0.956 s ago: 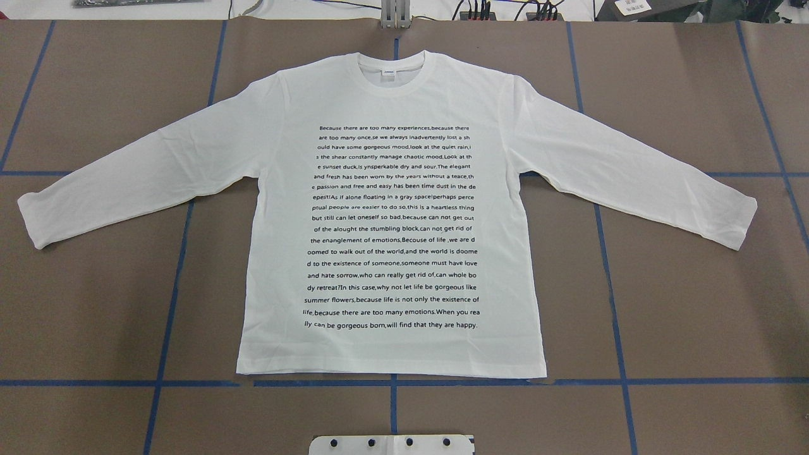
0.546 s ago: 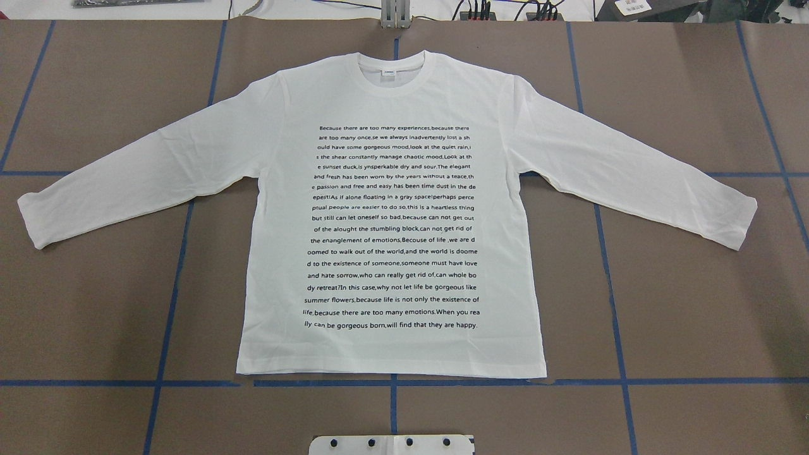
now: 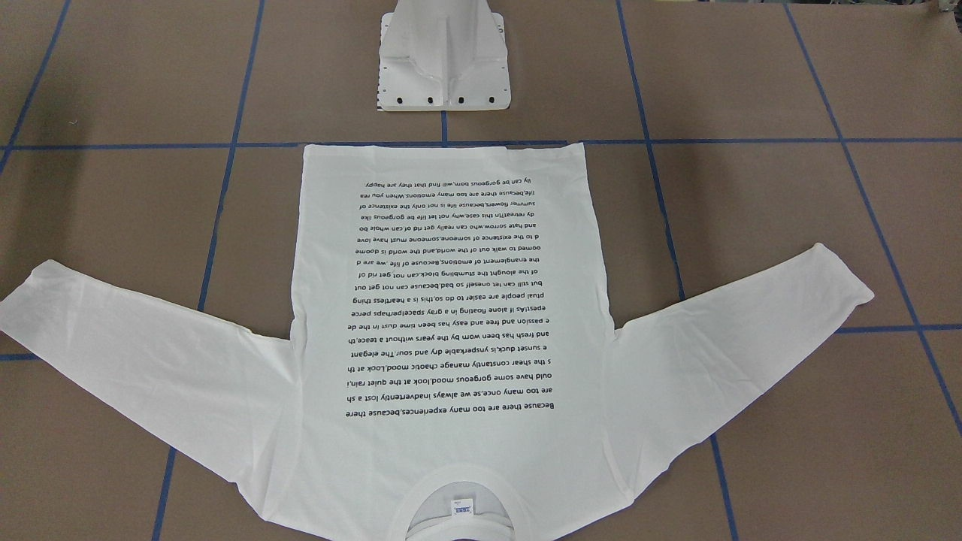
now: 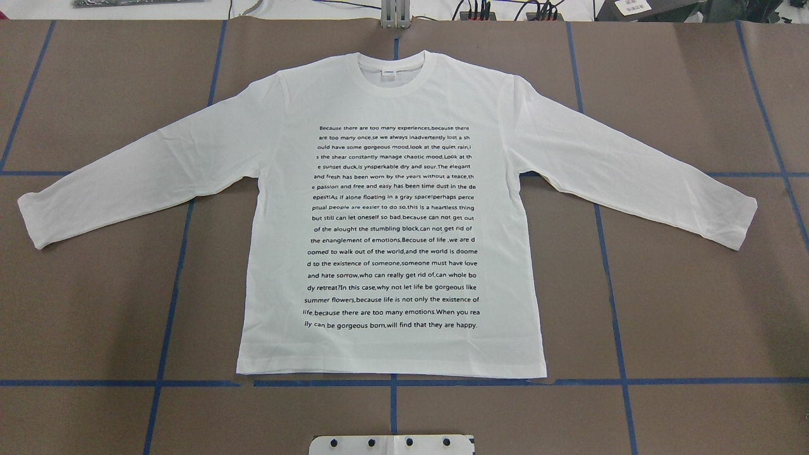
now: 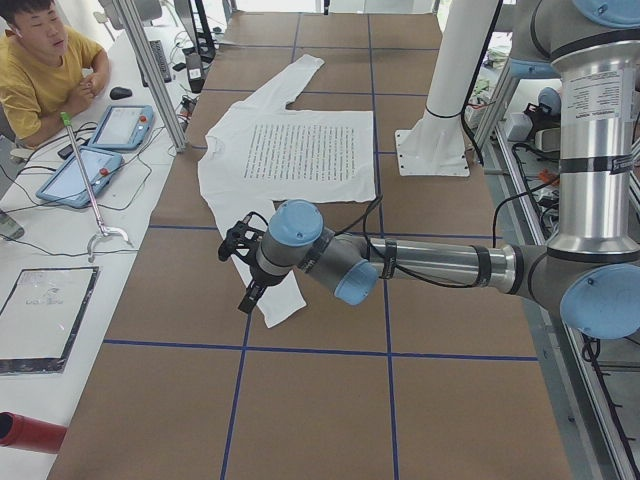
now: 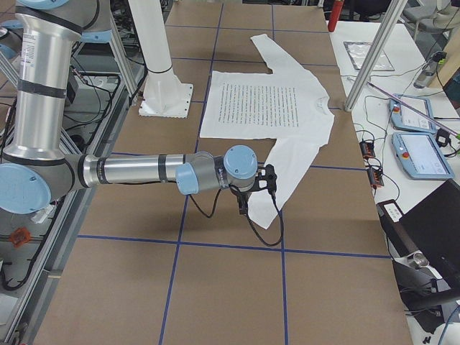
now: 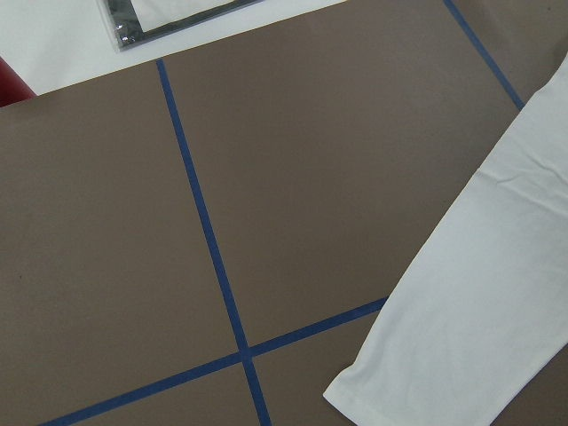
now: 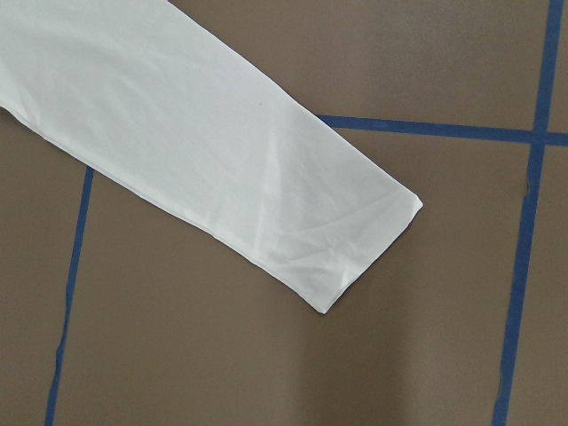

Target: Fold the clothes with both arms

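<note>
The clothes are one white long-sleeved T-shirt (image 4: 392,95) lying flat on the brown table, black text facing up, collar away from the robot, both sleeves spread out (image 3: 451,466). My left gripper (image 5: 240,270) hovers above the end of the near sleeve (image 5: 280,300) in the exterior left view; it is open. My right gripper (image 6: 259,188) hangs over the other sleeve's end (image 6: 277,201), also open. Each wrist view shows a sleeve cuff (image 7: 461,337) (image 8: 293,204) below and no fingers.
A white metal pedestal (image 3: 443,60) stands at the robot's side of the shirt hem. Blue tape lines (image 4: 392,382) cross the table. A seated person (image 5: 40,70) and two tablets (image 5: 85,165) are at a side table beyond the collar edge.
</note>
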Tool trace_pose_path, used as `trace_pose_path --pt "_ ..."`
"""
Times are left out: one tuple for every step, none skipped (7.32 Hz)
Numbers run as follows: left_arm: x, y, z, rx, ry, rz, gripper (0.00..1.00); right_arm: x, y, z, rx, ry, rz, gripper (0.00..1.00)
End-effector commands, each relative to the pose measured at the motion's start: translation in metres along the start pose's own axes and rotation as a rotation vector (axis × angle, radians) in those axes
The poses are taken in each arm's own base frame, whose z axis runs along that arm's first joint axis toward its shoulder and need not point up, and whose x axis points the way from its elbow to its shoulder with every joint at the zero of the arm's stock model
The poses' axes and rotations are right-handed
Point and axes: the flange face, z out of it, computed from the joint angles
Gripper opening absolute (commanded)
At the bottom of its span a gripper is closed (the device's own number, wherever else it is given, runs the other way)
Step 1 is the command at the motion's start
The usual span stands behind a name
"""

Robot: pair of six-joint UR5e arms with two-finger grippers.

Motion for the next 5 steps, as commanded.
trace_pose_path --pt "0.001 0.003 0.0 -0.001 0.018 0.002 1.0 0.018 -0.036 0.032 -0.026 0.058 -0.013 0.99" --pt "0.001 0.003 0.0 -0.002 0.018 -0.003 1.0 0.024 -0.065 0.046 -0.041 0.061 0.007 0.98" --pt "0.001 0.004 0.0 -0.002 0.02 -0.003 1.0 0.024 -0.079 0.059 -0.058 0.064 0.038 0.95" --pt "0.003 0.005 0.0 -0.007 0.045 -0.007 1.0 0.031 -0.096 0.08 -0.072 0.062 0.022 0.93" --pt "0.007 0.006 0.003 -0.028 0.11 -0.067 1.0 0.038 -0.11 0.106 -0.09 0.057 0.004 0.91"
